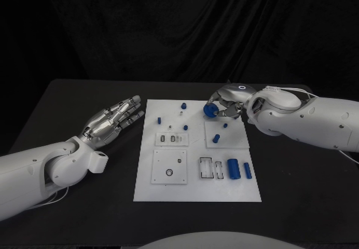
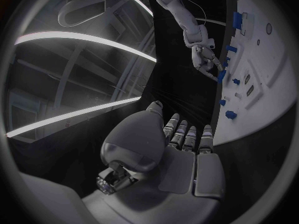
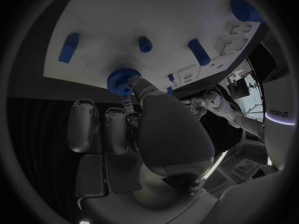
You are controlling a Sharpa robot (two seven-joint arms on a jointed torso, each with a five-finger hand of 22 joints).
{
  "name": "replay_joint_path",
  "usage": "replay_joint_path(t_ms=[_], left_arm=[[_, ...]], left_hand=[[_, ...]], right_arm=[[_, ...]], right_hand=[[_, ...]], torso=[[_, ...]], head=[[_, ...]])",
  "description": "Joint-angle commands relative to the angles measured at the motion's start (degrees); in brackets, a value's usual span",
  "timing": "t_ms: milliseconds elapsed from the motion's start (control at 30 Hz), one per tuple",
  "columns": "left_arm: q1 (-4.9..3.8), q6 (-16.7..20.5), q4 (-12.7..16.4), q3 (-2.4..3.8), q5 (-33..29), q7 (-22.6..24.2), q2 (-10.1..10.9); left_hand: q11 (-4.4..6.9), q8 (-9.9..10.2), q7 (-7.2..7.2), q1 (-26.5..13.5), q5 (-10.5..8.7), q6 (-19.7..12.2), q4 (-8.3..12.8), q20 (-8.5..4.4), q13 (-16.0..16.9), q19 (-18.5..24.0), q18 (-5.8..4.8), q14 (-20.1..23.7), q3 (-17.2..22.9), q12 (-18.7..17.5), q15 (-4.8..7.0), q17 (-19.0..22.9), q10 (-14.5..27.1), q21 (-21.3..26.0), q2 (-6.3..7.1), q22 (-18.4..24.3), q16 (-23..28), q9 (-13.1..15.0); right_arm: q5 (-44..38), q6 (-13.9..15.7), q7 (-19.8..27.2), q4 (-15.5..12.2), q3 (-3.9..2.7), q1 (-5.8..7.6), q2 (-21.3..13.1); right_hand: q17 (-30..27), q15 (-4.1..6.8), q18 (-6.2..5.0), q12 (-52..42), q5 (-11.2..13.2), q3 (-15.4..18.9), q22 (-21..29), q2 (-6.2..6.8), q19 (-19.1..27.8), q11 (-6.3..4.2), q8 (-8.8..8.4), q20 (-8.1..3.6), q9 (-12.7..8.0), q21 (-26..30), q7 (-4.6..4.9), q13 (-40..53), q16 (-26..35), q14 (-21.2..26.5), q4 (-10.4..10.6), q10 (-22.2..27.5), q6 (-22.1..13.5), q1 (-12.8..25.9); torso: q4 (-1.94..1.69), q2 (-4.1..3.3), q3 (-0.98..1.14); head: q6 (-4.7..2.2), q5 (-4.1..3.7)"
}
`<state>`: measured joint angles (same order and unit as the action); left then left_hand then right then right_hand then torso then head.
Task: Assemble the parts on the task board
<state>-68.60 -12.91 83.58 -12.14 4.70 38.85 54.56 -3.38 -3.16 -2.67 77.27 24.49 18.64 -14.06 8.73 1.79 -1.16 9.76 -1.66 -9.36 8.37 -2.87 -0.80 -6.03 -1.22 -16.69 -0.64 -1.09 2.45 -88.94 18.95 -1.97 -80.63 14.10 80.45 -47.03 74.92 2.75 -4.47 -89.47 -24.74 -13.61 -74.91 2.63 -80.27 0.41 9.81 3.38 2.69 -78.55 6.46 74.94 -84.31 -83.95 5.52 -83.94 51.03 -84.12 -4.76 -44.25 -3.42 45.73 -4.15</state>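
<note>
Right hand [image 1: 224, 106] pinching a round blue gear-like part [image 1: 210, 110] above the far right of the white task board [image 1: 196, 192], its toothed face toward the board in the right wrist view, left hand [image 1: 112, 119] spread flat beside the board's left edge, holding nothing

Upright blue pegs [image 1: 182, 106] dot task board [image 1: 196, 192] far half, left hand [image 1: 112, 119] beside it

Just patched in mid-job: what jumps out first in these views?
The right hand holds a round blue gear-like part over the far right corner of the white task board. The left hand lies open, fingers spread, left of the board, holding nothing. Two blue cylinders lie near the board's right edge.
</note>
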Motion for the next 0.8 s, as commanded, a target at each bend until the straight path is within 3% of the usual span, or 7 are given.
replay_joint_path(t_ms=[33,233,433,600,800], left_arm=[[0.09,-1.07,-0.05,0.05,-0.06,5.76,-0.22],[0.23,-1.27,-0.30,0.05,-0.06,5.60,-0.51],[0.41,-1.29,-0.32,0.05,-0.06,5.54,-0.53],[0.50,-1.30,-0.39,0.05,-0.06,5.50,-0.68],[0.56,-1.52,-0.49,0.05,-0.06,5.43,-1.12]], left_hand=[[-0.34,-0.20,-0.18,0.62,0.34,-0.22,0.04,0.45,-0.06,0.00,0.26,-0.05,0.40,-0.30,-0.35,0.05,0.14,0.21,0.16,0.07,0.34,0.06],[-0.34,-0.17,-0.18,0.70,0.42,-0.36,0.17,0.52,-0.07,-0.01,0.25,-0.04,0.57,-0.36,-0.43,0.05,0.19,0.21,0.15,0.07,0.34,0.04],[-0.34,-0.17,-0.18,0.73,0.46,-0.34,0.23,0.55,-0.07,-0.02,0.25,-0.05,0.64,-0.35,-0.45,0.05,0.20,0.19,0.14,0.06,0.33,0.04],[-0.34,-0.17,-0.18,0.73,0.46,-0.34,0.23,0.55,-0.07,-0.02,0.25,-0.05,0.64,-0.35,-0.45,0.05,0.20,0.19,0.14,0.06,0.33,0.04],[-0.34,-0.18,-0.19,0.77,0.50,-0.29,0.28,0.57,-0.06,-0.02,0.25,-0.08,0.70,-0.34,-0.46,0.04,0.19,0.20,0.15,0.06,0.32,0.05]], right_arm=[[-0.40,0.05,1.05,-2.30,-0.07,0.99,-0.27],[-0.40,-0.64,1.28,-4.49,-0.07,1.81,0.17],[-0.40,-1.03,1.53,-4.55,-0.09,2.08,1.76],[-0.40,-2.20,1.66,-3.00,-0.12,2.20,4.58],[-0.40,-4.51,1.46,0.90,-0.15,2.23,9.04]], right_hand=[[4.57,0.38,0.77,0.03,0.76,0.16,-4.70,-0.24,-0.35,-0.09,8.95,-0.11,18.15,0.19,-1.03,13.77,0.19,-2.09,-0.17,-4.73,1.45,0.68],[4.65,0.38,0.75,0.04,1.61,0.18,-4.73,-0.36,-0.33,-0.11,9.70,-0.10,18.78,0.29,-1.12,13.77,0.23,-2.11,-0.16,-4.73,1.59,0.88],[4.76,0.37,0.78,0.02,1.93,0.19,-4.82,-0.37,-0.40,-0.06,10.06,-0.10,19.06,0.24,-1.15,13.82,0.20,-2.16,-0.22,-4.78,1.75,0.89],[4.74,0.34,0.77,0.05,2.25,0.25,-4.81,-0.29,-0.38,-0.01,10.15,-0.08,19.19,0.29,-1.10,13.76,0.23,-2.16,-0.24,-4.72,1.60,0.97],[4.31,0.28,0.61,0.32,3.03,0.09,-4.44,-0.28,0.03,0.02,9.62,-0.02,19.17,0.89,-0.94,13.20,0.59,-1.95,-0.25,-4.11,0.11,1.10]], torso=[[0.00,0.01,-0.05],[-0.01,0.01,0.00],[-0.04,-0.06,0.11],[-0.02,-0.06,0.11],[-0.08,-0.08,0.08]], head=[[0.06,0.04],[0.00,0.09],[-0.03,0.35],[0.00,0.20],[0.03,-0.03]])
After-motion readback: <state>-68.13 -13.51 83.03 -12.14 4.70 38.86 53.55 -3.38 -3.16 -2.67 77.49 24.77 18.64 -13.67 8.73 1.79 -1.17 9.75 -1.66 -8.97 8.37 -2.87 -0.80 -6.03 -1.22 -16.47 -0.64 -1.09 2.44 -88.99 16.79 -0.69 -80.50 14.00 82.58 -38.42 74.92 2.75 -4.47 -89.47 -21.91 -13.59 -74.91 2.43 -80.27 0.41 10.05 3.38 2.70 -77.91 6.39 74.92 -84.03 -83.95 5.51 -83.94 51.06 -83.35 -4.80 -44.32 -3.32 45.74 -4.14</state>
